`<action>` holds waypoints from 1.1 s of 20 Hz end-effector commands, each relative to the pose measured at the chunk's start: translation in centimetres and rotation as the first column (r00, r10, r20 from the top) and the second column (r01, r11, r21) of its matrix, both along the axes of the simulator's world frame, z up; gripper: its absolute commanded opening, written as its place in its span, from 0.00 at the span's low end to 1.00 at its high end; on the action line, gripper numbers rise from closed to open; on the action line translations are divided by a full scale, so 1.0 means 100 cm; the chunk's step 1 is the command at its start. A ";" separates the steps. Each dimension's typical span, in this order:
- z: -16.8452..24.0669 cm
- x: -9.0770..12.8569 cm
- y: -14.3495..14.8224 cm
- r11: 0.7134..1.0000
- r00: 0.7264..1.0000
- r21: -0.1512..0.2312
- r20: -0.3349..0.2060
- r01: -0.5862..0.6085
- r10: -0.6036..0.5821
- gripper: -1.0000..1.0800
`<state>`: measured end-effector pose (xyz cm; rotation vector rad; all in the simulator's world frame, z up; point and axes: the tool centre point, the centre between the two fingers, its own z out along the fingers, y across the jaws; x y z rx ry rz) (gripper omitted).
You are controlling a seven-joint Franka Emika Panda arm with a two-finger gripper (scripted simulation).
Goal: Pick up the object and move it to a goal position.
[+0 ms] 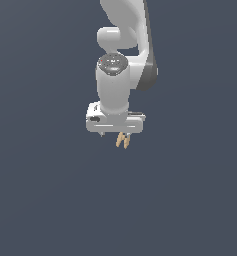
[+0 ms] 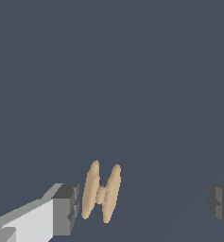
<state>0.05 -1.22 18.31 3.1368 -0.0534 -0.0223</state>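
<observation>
The object [image 1: 123,140] is a small tan piece: two thin elongated lobes joined by a short bar. In the exterior view it shows just below the white hand of the arm. My gripper [image 1: 118,134] hangs over it, pointing down. In the wrist view the object [image 2: 101,192] stands between my fingers, close to one dark fingertip [image 2: 67,208] and far from the other fingertip [image 2: 221,204]. My gripper [image 2: 144,207] is open wide and neither finger touches the object.
A plain dark grey-blue floor [image 1: 45,190] fills both views. The arm's white links [image 1: 121,35] rise above the hand to the upper edge of the exterior view. No goal marker or other item shows.
</observation>
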 end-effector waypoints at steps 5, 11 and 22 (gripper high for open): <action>0.002 0.002 -0.012 1.000 1.000 -0.001 0.006 0.022 -0.022 0.96; 0.006 0.008 -0.038 0.997 0.997 -0.003 0.020 0.071 -0.071 0.96; -0.016 -0.005 -0.022 0.996 0.996 -0.001 0.018 0.088 -0.088 0.96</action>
